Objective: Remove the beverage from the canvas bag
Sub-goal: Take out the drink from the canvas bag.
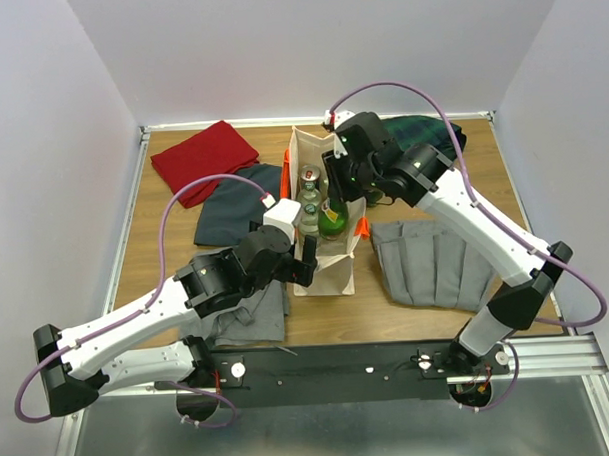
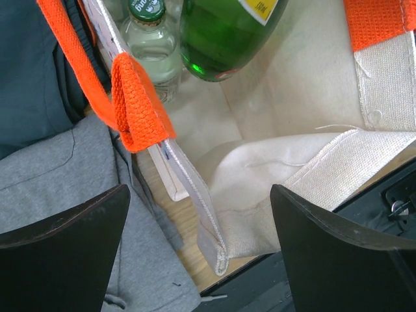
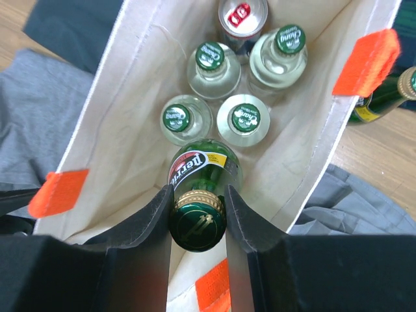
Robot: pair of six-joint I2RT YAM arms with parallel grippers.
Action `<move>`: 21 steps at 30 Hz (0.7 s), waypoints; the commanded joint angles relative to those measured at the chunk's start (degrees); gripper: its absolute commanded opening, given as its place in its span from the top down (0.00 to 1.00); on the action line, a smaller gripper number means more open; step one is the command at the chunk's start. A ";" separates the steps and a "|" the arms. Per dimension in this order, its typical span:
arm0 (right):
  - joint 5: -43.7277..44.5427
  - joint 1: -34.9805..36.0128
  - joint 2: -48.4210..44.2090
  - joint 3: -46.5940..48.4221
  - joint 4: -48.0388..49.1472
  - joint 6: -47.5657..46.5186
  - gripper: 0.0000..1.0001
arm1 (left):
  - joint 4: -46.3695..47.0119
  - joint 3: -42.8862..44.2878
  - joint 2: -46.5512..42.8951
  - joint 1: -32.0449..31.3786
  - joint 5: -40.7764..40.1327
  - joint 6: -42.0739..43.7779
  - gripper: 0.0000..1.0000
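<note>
Right gripper point(image 3: 198, 224) pinches my green bottle point(image 3: 203, 175) by its cap inside the canvas bag point(image 3: 130, 97); the left gripper point(image 2: 198, 250) is wide open, so the bag could lift too.

Green bottle point(image 2: 224, 39) cut off at top edge.

Canvas bag point(image 1: 324, 269) — beige tote with orange handles, standing open-mouthed mid-table. Inside: green glass bottle point(image 3: 203, 170) upright at one end, gold band under its green cap; four clear bottles point(image 3: 213, 65) with green caps — upright, clustered; one red-topped can point(image 3: 242, 17) at the other end.
</note>
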 commanded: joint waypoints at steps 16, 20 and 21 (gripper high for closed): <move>0.19 0.52 -6.90 3.07 13.41 -1.19 0.99 | -1.49 0.52 -1.21 -0.18 -1.53 -0.70 0.01; -0.59 0.52 -4.89 6.41 10.77 -1.37 0.99 | -1.57 0.61 -1.03 -0.18 -1.35 -0.35 0.01; -0.86 0.52 -4.62 6.85 9.81 -1.37 0.99 | -1.66 0.61 -0.94 -0.18 -1.18 -0.26 0.01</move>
